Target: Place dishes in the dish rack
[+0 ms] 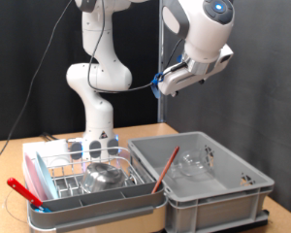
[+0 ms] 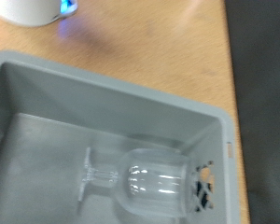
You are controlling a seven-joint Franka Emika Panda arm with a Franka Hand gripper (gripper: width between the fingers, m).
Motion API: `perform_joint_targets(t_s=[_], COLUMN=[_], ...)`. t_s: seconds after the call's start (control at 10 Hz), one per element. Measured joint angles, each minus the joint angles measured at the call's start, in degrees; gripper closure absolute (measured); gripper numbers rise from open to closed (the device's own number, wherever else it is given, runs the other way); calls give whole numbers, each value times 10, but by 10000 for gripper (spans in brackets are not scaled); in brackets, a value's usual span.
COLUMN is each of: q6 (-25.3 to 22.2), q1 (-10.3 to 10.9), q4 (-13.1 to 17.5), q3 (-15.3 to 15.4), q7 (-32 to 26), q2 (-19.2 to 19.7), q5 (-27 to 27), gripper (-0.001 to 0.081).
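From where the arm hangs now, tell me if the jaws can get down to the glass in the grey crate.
Probably yes. The glass lies on its side on the floor of the open-topped grey crate, nothing covering it; the red stick leans in the dish rack's cutlery holder, away from it.

Grey plastic crate (image 1: 209,180) sits on wooden table (image 1: 136,131), right side of ext. view. Red stick (image 1: 166,167) leans in dish rack's cutlery holder. Black curtain (image 1: 29,58) at far back

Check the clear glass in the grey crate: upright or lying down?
Lying down. The wrist view shows the glass on its side on the grey crate's floor, stem and bowl horizontal.
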Motion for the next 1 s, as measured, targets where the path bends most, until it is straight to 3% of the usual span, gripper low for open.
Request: perform_joint_targets(t_s=[0.2, 0.5, 0.6, 1.0], q6=[3, 19, 25, 59], q1=[0, 2, 4, 27], q4=[-14, -18, -27, -71], q3=[-2, 18, 27, 50], q7=[2, -159, -200, -227], q2=[-9, -24, -42, -135], q5=[-3, -34, -43, -70], gripper=[-5, -5, -5, -5])
